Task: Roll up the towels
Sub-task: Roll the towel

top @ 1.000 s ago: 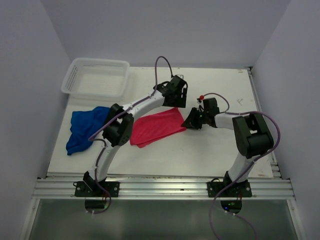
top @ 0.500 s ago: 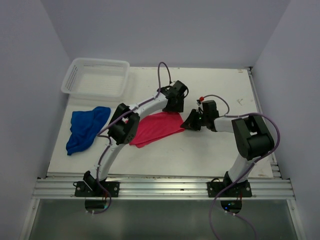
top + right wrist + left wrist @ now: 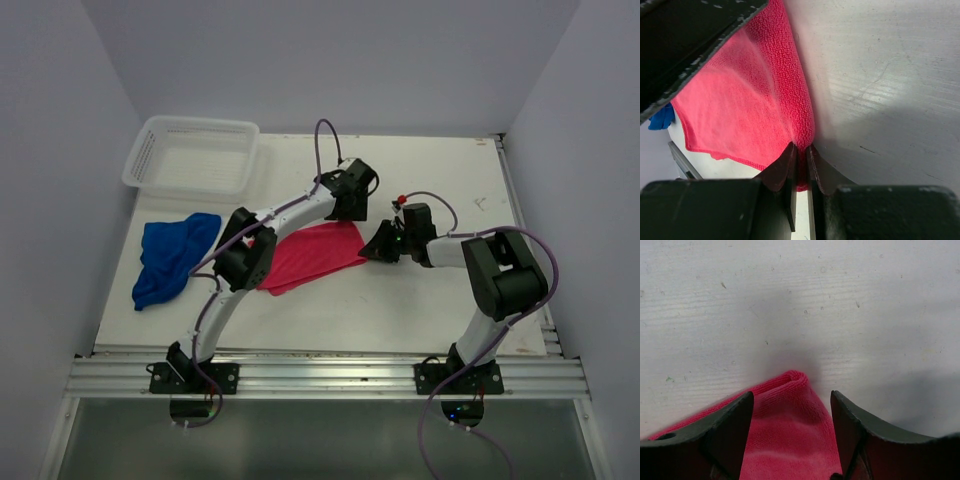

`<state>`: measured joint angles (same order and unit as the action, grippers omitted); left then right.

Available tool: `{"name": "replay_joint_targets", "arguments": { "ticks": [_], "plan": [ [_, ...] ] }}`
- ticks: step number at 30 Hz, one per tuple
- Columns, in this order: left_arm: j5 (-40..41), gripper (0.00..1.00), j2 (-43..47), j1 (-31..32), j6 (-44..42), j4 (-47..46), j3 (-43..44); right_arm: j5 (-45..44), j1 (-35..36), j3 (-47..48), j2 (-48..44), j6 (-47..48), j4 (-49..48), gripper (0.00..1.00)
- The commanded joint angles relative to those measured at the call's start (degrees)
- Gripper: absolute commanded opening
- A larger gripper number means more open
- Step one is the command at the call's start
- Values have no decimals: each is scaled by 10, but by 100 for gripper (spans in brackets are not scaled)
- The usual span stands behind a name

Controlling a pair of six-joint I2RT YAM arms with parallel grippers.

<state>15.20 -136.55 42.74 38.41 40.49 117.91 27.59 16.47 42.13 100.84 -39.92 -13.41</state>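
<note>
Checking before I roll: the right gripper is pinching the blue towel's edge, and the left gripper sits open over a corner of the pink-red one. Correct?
No. The right gripper is shut on the edge of the pink-red towel, not the blue towel, which lies apart; the right wrist view shows it. The left gripper does sit open over a pink-red corner.

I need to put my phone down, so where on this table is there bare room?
Bare table at the far right, beyond the right hand. Another strip along the near edge, between the pink towel and the rail. Crowded: the middle, where left hand and right hand meet the pink towel; the left, with blue towel and basket.
</note>
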Motion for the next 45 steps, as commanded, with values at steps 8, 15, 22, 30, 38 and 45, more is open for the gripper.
{"name": "replay_joint_targets", "arguments": {
  "ticks": [8, 15, 22, 30, 38, 45],
  "plan": [
    [51, 68, 81, 16, 54, 14, 9, -44, 5, -29, 6, 9, 22, 11],
    [26, 65, 79, 26, 78, -16, -23, -45, 5, -29, 6, 8, 22, 10],
    [28, 63, 45, 26, 81, -16, -26, -48, 6, -32, 6, 11, 22, 9],
    [47, 63, -1, 24, 75, -16, 2, -53, 6, -35, -2, 18, 21, 8],
    [51, 53, -21, 14, 77, -23, 0, -57, 17, -34, 1, 26, 18, 6],
    [46, 49, -34, 9, 72, -23, -3, -83, 33, -32, -10, 38, 30, 5]
  ]
}}
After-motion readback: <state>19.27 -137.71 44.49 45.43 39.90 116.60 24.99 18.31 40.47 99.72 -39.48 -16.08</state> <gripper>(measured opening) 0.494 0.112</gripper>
